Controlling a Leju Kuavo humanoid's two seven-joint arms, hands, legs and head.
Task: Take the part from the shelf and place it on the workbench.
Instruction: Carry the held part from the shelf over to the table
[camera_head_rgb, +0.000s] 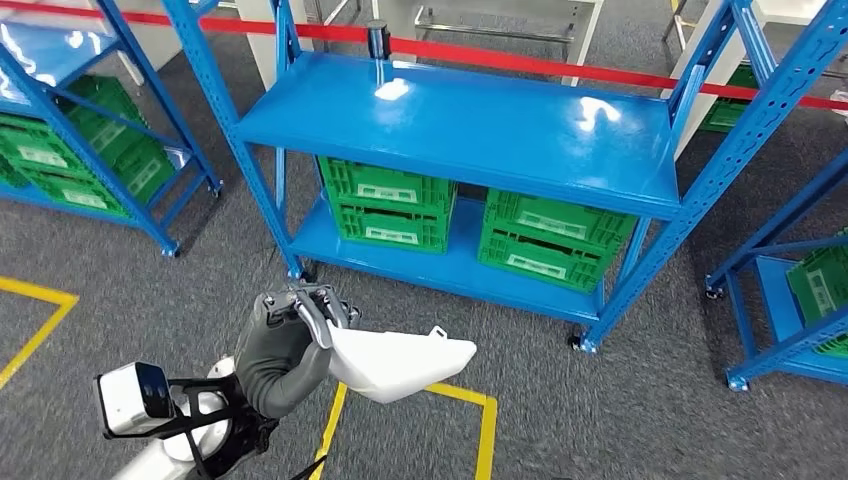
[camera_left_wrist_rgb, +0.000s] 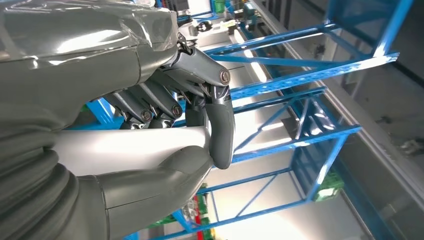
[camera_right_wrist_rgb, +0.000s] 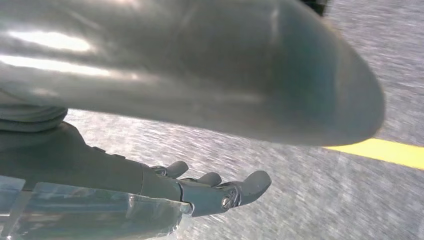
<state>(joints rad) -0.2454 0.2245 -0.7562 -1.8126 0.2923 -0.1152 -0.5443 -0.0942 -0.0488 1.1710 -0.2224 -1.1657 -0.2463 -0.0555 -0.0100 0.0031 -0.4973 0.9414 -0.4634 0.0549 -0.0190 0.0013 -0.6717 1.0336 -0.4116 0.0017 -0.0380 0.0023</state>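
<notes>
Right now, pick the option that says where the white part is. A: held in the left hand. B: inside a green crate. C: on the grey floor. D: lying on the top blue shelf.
A: the left hand grips the white part above the floor, in front of the blue shelf.

**Blue racks, grey carpet, yellow lines**

Under me lies grey carpet (camera_head_rgb: 620, 400) marked with yellow tape lines (camera_head_rgb: 487, 425). Straight ahead I see a blue shelf rack (camera_head_rgb: 450, 125), its glossy top deck catching bright glare from overhead light. Green crates (camera_head_rgb: 385, 205) sit stacked on its lower deck. A second blue rack (camera_head_rgb: 75, 110) with green crates stands to my left, another (camera_head_rgb: 800, 300) to my right. A red barrier tape (camera_head_rgb: 560, 65) runs behind the racks.
</notes>
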